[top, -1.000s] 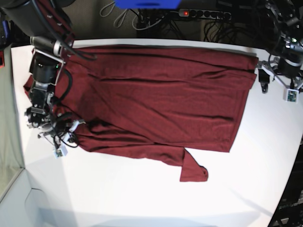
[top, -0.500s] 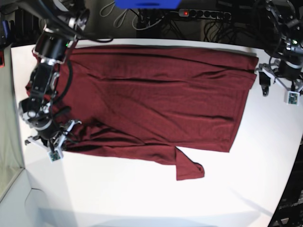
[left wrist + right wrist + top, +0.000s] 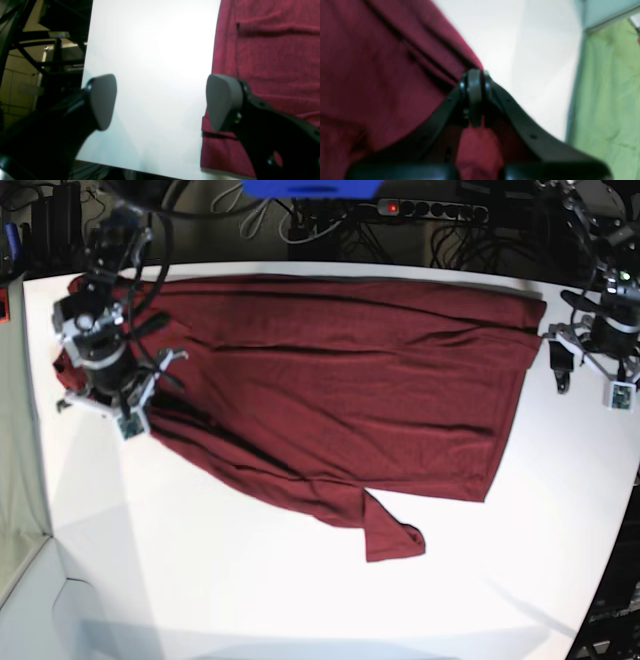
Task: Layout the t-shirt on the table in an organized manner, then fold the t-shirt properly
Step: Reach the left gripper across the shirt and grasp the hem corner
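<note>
At the left of the base view, the right gripper [image 3: 118, 402] is pinching the maroon t-shirt [image 3: 340, 380], fingers [image 3: 474, 92] clamped together on a fold. The shirt is lying spread across the white surface [image 3: 250, 590], one sleeve flopping forward. Far right, the left gripper [image 3: 597, 370] is hovering just beside the hem, fingers apart, holding nothing. With one end unheld, pulling is likely shifting only the left and front part of the cloth.

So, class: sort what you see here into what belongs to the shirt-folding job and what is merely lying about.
Belongs to the job:
- t-shirt
- table
- right gripper, shut on the t-shirt
- left gripper, open, holding nothing

Just lying about:
- power strip
- cables
- green cloth
</note>
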You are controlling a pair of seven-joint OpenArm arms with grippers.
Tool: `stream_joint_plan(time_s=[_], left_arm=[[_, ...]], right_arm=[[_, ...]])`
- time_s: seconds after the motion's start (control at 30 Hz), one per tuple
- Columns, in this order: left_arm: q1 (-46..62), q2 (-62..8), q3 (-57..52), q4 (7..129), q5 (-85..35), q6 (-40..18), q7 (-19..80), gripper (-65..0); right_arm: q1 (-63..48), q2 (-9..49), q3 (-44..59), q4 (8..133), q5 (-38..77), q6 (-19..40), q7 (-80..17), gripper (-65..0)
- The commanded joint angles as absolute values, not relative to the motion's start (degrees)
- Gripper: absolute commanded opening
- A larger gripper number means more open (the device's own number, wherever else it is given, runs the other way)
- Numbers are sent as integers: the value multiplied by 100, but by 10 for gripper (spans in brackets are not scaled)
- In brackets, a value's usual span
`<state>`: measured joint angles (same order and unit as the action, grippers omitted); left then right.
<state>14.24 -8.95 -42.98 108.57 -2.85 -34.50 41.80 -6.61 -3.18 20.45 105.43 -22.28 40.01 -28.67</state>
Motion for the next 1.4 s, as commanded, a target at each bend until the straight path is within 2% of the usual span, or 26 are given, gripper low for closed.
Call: stream_joint_plan(time_s=[0.0, 0.23, 0.37, 0.6, 0.87, 1.0, 1.13, 1.2, 1.27, 1.37], left_arm=[[1297, -954, -4312, 10949, -321, -3415, 4066, -111], [655, -919, -4242, 10932, -330, -3415, 4066, -110], [40, -734, -3714, 10738, -330, -3415, 4066, -110], [-1130, -207, -2545, 9807, -268, -3345, 4066, -110], [-1824, 479, -1648, 8391, -268, -3336, 4013, -110], [-2079, 857, -1341, 7749, -268, -3336, 3943, -109], [-2193, 900, -1279, 6993, -268, -3327, 3231, -109], [-2343, 900, -1165, 6475, -268, -3108, 2738, -109], [-2448, 900, -1015, 5956, -277, -2563, 2316, -105], [-2659, 900, -778, 5182, -312, -2167, 1780, -49]], right_arm=[[-760, -321, 1930, 10686, -2132, 4000, -2738, -650], [-1420, -286, 1719, 10598, -1807, 4000, -2738, -650], [-1429, -286, 1719, 10387, -1807, 4000, -2756, -650], [-1587, -198, 1631, 10229, -1815, 4000, -2765, -602], [-1622, -198, 1666, 10440, -1815, 4000, -2765, -459], [-1622, -224, 1648, 10642, -1815, 4000, -2765, -448], [-1622, -233, 1631, 10721, -1815, 4000, -2765, -449], [-1613, -233, 1631, 10721, -1815, 4000, -2765, -449], [-1622, -233, 1631, 10721, -1815, 4000, -2765, -449], [-1613, -233, 1631, 10721, -1815, 4000, -2765, -449]])
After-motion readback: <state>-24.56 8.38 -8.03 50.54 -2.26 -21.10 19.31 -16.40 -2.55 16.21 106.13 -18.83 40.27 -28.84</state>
